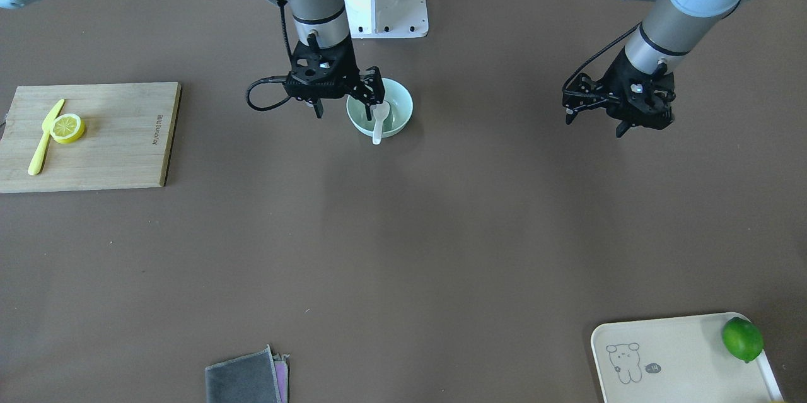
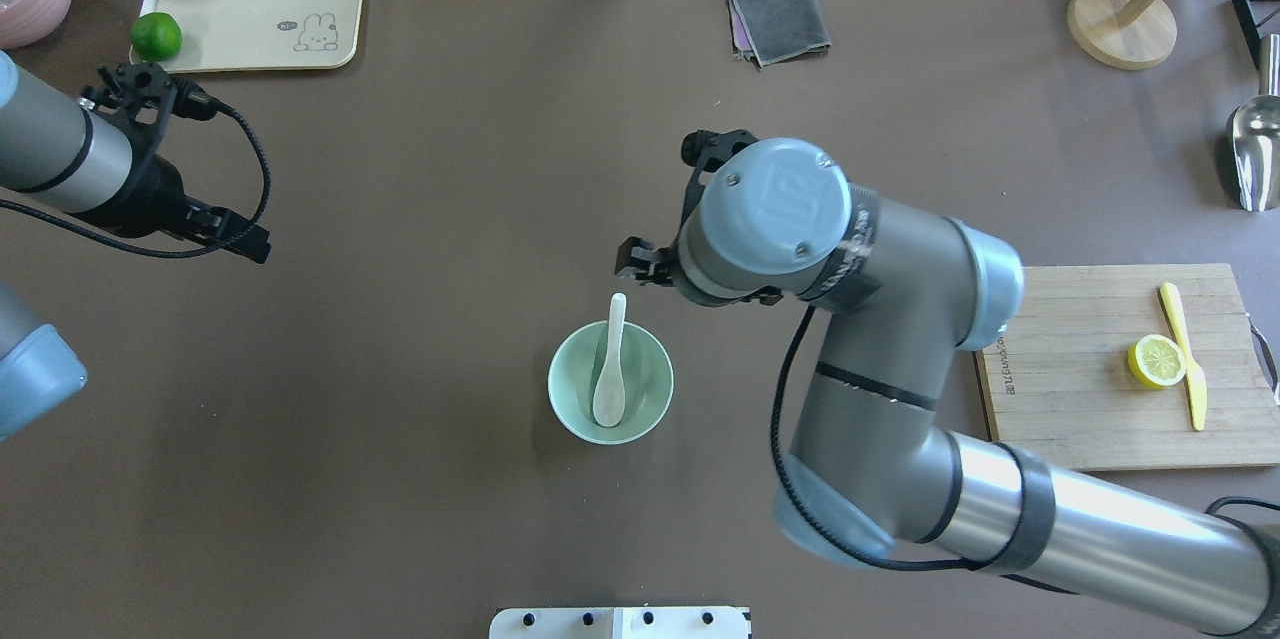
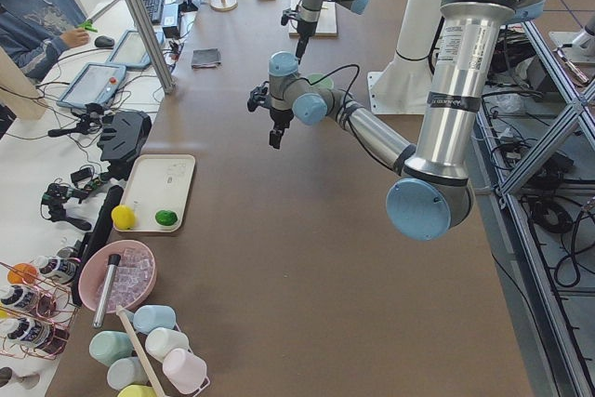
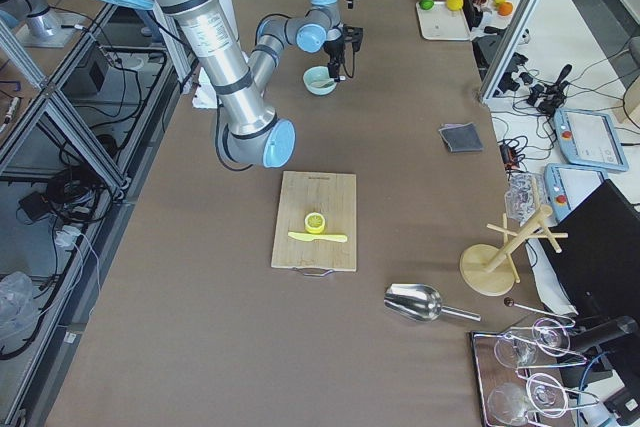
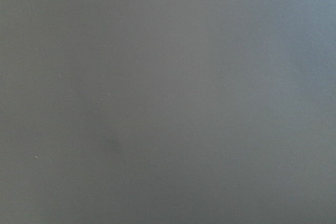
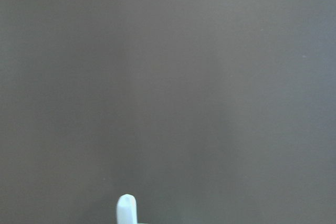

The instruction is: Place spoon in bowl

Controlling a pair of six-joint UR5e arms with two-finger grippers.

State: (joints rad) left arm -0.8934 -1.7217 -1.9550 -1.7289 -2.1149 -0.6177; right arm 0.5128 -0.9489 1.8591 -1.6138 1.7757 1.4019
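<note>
Right gripper (image 1: 348, 105): jaws spread, holding nothing, hung above the bowl (image 2: 556, 397) at its far right rim. Spoon (image 2: 609, 374) lay just below the tool, toward the robot and slightly to the left. Scoop sat on the bowl's floor, handle propped on the far rim and poking past it; long axis pointed away from the robot. Bowl held only the spoon. Left gripper (image 1: 596, 124), apparently open, stood well apart. Judged: placement done, right arm nearer and free to lift clear

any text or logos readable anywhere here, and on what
"UR": raised logo on the right arm's blue joint cap.
"hi": small speech bubble printed on the cream tray.
Word along that tray's top edge: possibly "Rabbit", too blurred to be sure.
Stamp on the cutting board: too small to read.
</note>
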